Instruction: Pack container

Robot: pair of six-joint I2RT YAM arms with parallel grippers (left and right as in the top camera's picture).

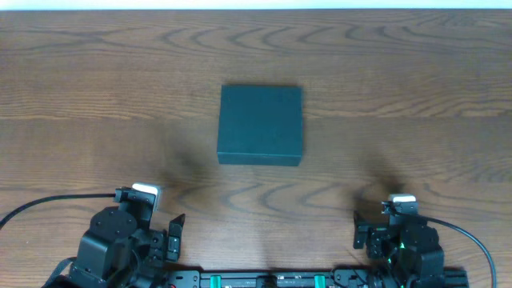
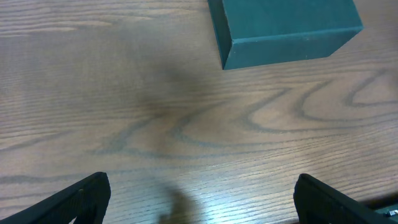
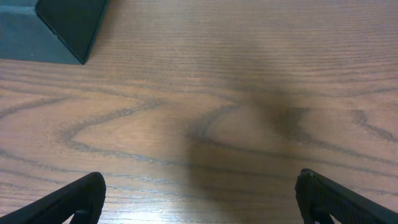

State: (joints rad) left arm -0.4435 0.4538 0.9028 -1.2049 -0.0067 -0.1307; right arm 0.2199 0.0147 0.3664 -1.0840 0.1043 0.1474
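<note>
Jaws checked first: the left jaws are found released and spread wide, with 2 black fingertips [image 2: 81,199] seen at the lower corners of the left wrist view and only wood grain between them. The right jaws are found in the same released state, their 2 fingertips [image 3: 81,196] set equally far apart in the right wrist view, with nothing gripped. Both arms are located at the near edge of the counter [image 1: 400,80] in the overhead view: the left arm [image 1: 112,244] at lower left and the right arm [image 1: 404,244] at lower right, each trailed by 1 black cable [image 1: 48,200]. The container [image 1: 261,125] is noted resting flat on the counter near its middle, ahead of both arms, well apart from each, and roughly between them. It is dark teal and matte, its top face is seen flat and unbroken, and its sides are nearly square to the counter's edges. In the left wrist view the container [image 2: 283,28] is placed at upper right, with 1 near corner turned toward the camera. In the right wrist view the container [image 3: 56,28] is cropped at upper left, its near side in shadow. Soft dark shadows are marked on the wood ahead of each arm.
</note>
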